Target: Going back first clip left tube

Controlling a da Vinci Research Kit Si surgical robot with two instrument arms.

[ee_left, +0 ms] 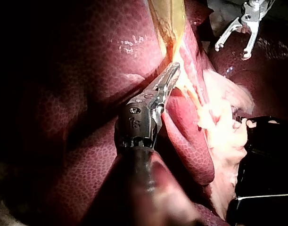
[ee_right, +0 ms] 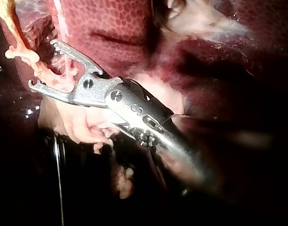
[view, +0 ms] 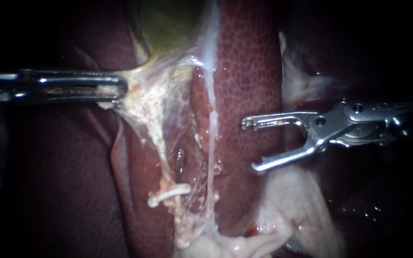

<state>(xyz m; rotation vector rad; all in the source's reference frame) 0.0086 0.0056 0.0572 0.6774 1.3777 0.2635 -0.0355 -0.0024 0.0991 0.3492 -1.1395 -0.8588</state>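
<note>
While the left instrument [view: 120, 88] clamps its jaws on pale tissue [view: 142, 93], the right instrument [view: 250, 145] holds its jaws apart.
A white clip [view: 170, 192] sits across the left tube [view: 157, 143]; the parted jaws are above and right of the clip, over the liver [view: 249, 71].

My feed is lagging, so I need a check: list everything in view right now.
liver: one, dark red and mottled, behind everything
gallbladder: one, yellow-green, top centre
membrane: one sheet, whitish, stretched below the gallbladder
left tube: one, pale, running down from the membrane
clip: one, white, across the left tube low down
right tube: one, pale and thin, right of the left tube
fatty tissue: one mass, pinkish white, lower right
left instrument: one, metal, jaws shut on the membrane's edge
right instrument: one, metal, jaws open and empty, right of both tubes
</note>
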